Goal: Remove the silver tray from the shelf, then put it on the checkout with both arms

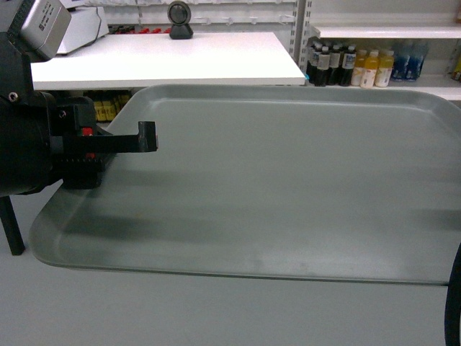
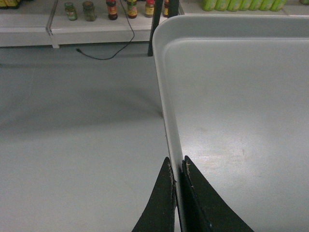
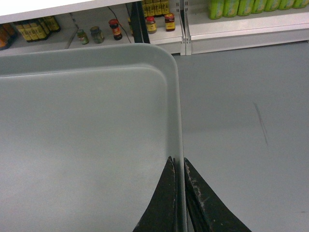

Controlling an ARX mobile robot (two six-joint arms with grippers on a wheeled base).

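Tray position: silver tray (image 1: 288,180) held in the air above the floor, long axis running left-right between the arms.
Left gripper (image 2: 177,176): pinching left rim.
Right gripper (image 3: 178,169): pinching right rim.
Checkout (image 1: 166,58): ahead, beyond the far edge.

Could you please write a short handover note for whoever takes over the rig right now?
Left gripper: shut on the left rim of the silver tray.
Right gripper: shut on the tray's right rim.
Tray: off the shelf, held roughly level in the air over the grey floor, nothing in it.
Checkout: straight ahead, beyond the tray's far edge; a small black device stands near its back.
Done: the tray is picked up.
Left: carry it forward over the checkout, lower it flat, open both grippers.
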